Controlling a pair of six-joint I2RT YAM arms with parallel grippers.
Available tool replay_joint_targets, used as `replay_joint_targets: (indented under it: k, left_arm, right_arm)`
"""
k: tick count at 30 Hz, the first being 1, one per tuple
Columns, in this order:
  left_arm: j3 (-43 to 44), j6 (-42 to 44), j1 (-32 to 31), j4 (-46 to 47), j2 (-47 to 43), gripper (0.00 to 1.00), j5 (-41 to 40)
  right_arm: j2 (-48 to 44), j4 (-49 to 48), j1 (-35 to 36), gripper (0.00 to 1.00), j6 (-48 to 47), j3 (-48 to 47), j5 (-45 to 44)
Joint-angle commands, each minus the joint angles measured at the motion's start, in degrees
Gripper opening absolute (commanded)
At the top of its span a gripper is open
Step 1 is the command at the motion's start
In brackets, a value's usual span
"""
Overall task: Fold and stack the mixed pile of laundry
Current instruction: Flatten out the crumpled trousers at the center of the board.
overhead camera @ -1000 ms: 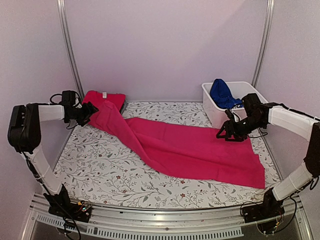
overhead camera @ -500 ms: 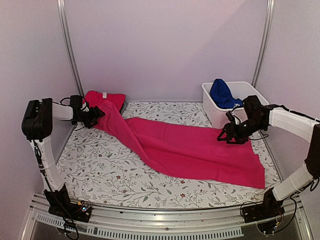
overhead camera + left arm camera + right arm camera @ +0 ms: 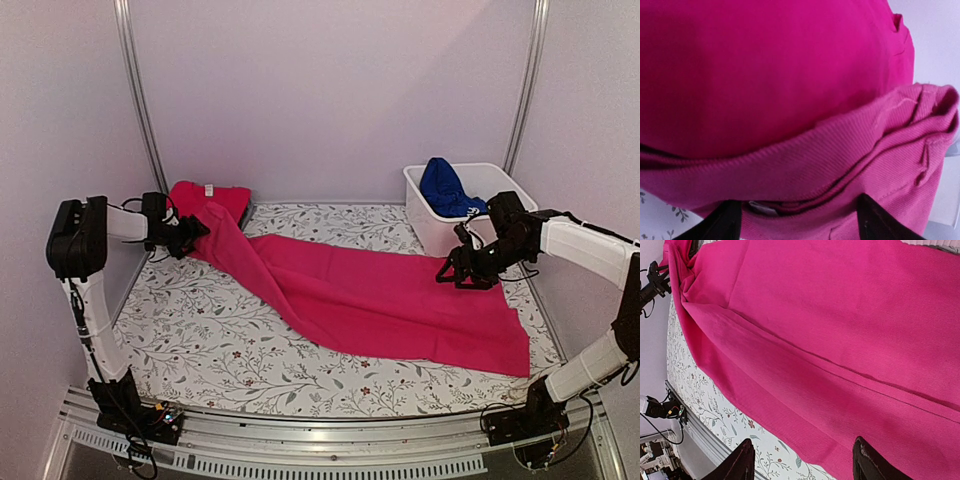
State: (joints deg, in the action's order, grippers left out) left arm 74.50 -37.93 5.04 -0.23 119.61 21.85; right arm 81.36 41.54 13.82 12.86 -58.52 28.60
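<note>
Your table (image 3: 330,422): floral cloth (image 3: 200,330) covers it. On cloth, magenta-pink garment (image 3: 400,305) spread flat, far left to near right. Far-left corner: red tee (image 3: 205,197). Far right: white tub (image 3: 428,215).

A floral leaf-patterned cloth (image 3: 200,330) lies spread flat before me. A white plastic tub (image 3: 428,218) stands on it at my far right.
</note>
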Motion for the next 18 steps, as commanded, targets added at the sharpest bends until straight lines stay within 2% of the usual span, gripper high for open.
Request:
replay_joint_targets:
  k: [1, 3, 4, 6, 11, 15, 18]
  left_arm:
    - [0.4, -0.2, 0.5, 1.0, 1.5, 0.62, 1.5]
    - [0.1, -0.7, 0.6, 2.5, 0.0, 0.41, 2.5]
    - [-0.1, -1.1, 0.5, 2.6, -1.0, 0.36, 2.5]
    - [-0.3, -1.6, 0.5, 1.6, -3.5, 0.31, 1.6]
    - [-1.7, -2.7, 0.5, -9.2, -13.3, 0.26, -2.7]
    - [-2.2, -2.7, 0.6, -22.1, -21.4, 0.00, -6.8]
    - [-2.5, -1.9, 0.7, -33.4, -27.6, 0.00, -11.8]
  right_arm:
    - [-1.1, 0.4, 0.3, 0.65, 0.1, 0.0, -0.8]
    - [-0.7, 0.7, 0.3, 0.65, -0.4, -0.4, -1.0]
    - [-0.7, 0.7, 0.3, 0.65, -0.4, -0.4, -1.0]
    - [-0.5, 0.7, 0.3, 0.65, -0.7, -0.1, -1.4]
    - [0.9, 1.4, 0.3, 0.66, -0.8, 1.0, -6.0]
    - [3.3, 0.7, 0.3, 0.66, -0.6, 1.8, -8.1]
    - [5.5, 0.1, 0.2, 0.66, -0.9, 2.2, -9.5]
